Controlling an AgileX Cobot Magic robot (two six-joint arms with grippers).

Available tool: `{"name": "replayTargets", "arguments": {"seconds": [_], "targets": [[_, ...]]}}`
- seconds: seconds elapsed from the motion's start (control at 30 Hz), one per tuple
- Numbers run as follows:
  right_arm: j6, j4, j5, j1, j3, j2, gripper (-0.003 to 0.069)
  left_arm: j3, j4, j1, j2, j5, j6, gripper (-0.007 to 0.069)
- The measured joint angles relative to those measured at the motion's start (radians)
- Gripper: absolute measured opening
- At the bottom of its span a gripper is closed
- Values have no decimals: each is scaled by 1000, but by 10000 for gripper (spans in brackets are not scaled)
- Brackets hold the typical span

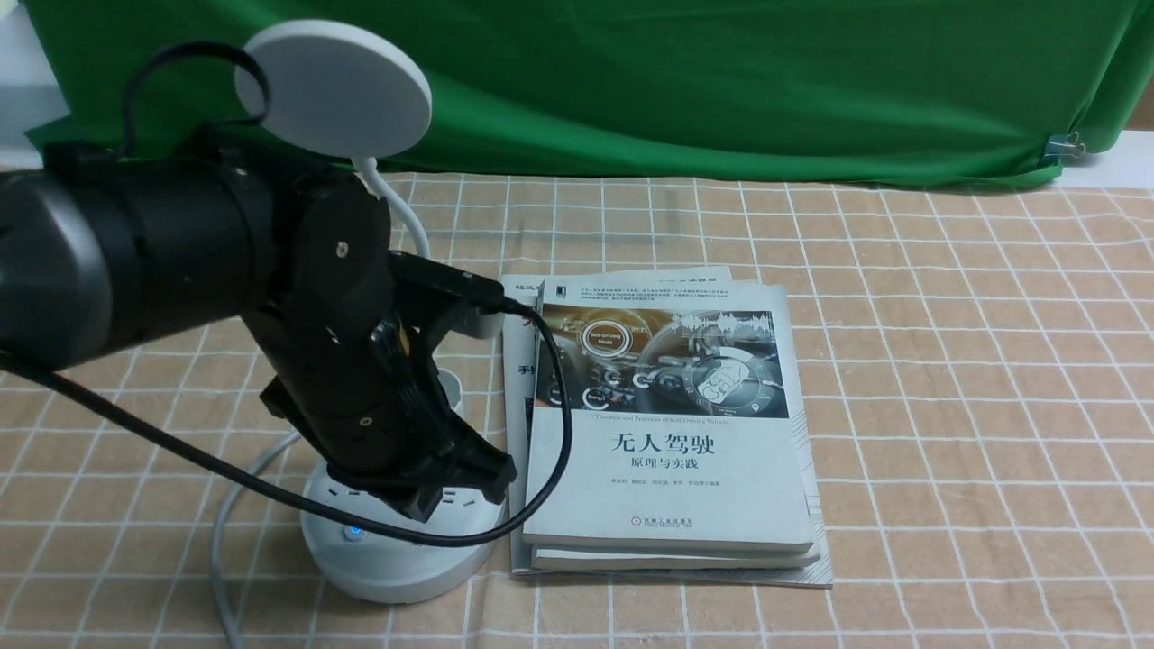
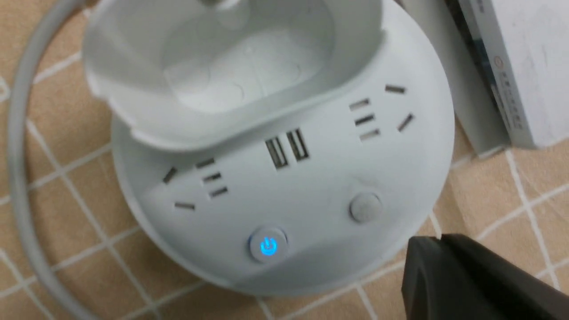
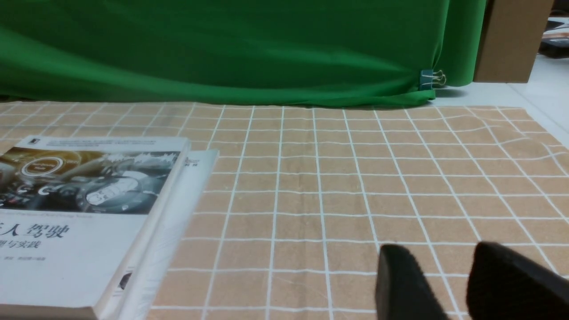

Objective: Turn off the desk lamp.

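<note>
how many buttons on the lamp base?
2: the power button, glowing blue, and a plain button beside it, nearer the books.

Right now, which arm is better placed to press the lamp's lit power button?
Left, I judge: its black fingers hover near the round blue-lit button; the right's black fingers face cloth beyond the books.

"Where's your lamp base (image 1: 406,572)?"
"Toward seven o'clock on your counter (image 1: 974,451). From it, your stacked books (image 1: 667,514) lie just beside, toward two; your cloth (image 1: 685,90) hangs behind, at twelve."
</note>
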Motion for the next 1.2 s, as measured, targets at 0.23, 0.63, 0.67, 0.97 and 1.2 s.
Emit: {"name": "replayTargets", "arguments": {"seconds": [0.23, 0.63, 0.67, 0.97, 1.2], "targets": [[0, 0, 0, 0, 0, 0, 242, 98, -24, 0, -120, -31, -4, 6], [0, 0, 0, 0, 0, 0, 242, 592, -73, 0, -737, -550, 8, 6], [0, 0, 0, 0, 0, 0, 242, 640, -82, 0, -805, -607, -3, 6], [0, 0, 0, 0, 0, 0, 242, 927, -92, 0, -1118, -889, -89, 6], [0, 0, 0, 0, 0, 0, 242, 1025, -86, 0, -1144, -925, -93, 6]]}}
